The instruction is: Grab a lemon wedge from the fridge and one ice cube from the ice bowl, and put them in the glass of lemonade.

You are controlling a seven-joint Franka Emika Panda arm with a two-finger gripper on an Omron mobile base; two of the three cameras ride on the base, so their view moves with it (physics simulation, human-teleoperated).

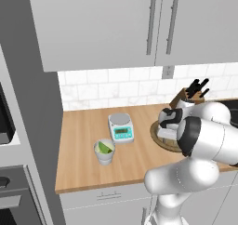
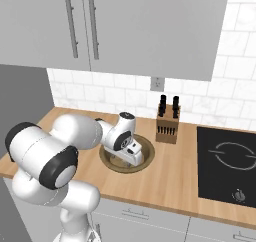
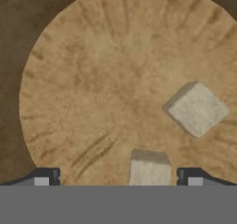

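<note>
Ice step in hand — the pincer (image 3: 118, 176), spread wide and empty, straddles an ice cube (image 3: 149, 168) at bottom centre of the ice bowl (image 3: 78, 79); next, lower and clench.

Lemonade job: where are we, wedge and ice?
Done: lemon wedge already sits in the glass of lemonade. In hand: the open claw hangs over the ice bowl, straddling one ice cube, nothing gripped. Left: grab it, drop it in the glass.

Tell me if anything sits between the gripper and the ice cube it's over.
Nothing visible. The open gripper hangs over the ice bowl, and one ice cube lies between its fingertips; another cube lies apart.
</note>
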